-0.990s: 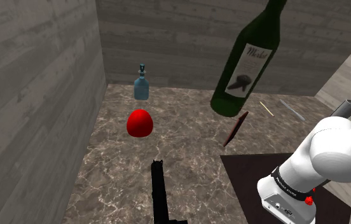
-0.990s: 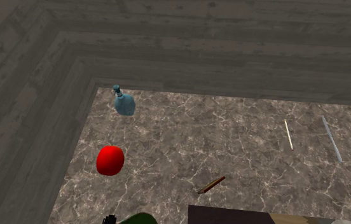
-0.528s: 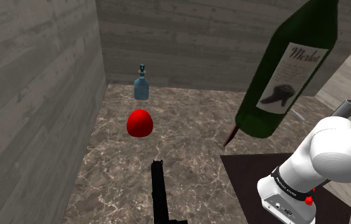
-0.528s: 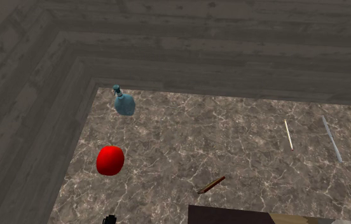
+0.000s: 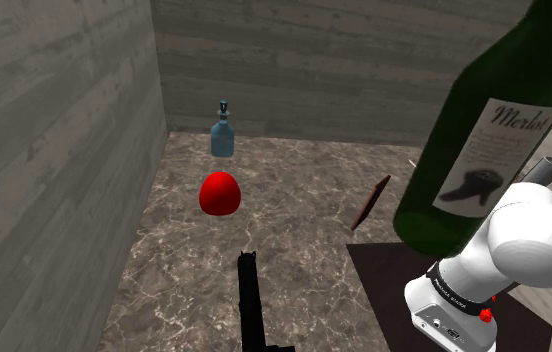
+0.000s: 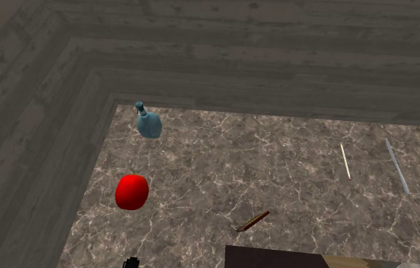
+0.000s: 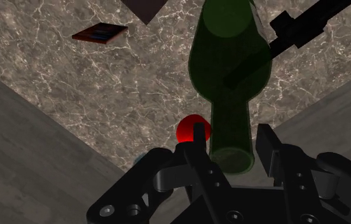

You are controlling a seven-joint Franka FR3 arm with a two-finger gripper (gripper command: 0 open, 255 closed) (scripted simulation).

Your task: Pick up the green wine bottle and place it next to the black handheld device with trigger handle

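A dark green wine bottle (image 5: 491,130) with a "Merlot" label hangs in the air, tilted, at the shoulder view's right, above the stand. In the wrist view my gripper (image 7: 231,130) is shut on the bottle's neck (image 7: 230,121), one black finger on each side, and the bottle's body points down toward the marble surface. The black handheld device with a trigger handle (image 5: 250,305) lies on the marble near the shoulder view's lower middle. From the wrist, the device (image 7: 302,24) lies past the bottle's body.
On the marble top (image 5: 294,230) are a red round object (image 5: 220,193), a small blue bottle (image 5: 223,133) by the back wall and a brown book (image 5: 370,201). Two thin sticks (image 6: 345,160) lie at the second exterior view's right. Wooden walls close the back and left. The dark stand (image 5: 394,275) is lower right.
The held bottle has swung toward the shoulder view's right and come nearer that camera. Its green base has left the second exterior view's lower edge. Objects on the marble have not moved.
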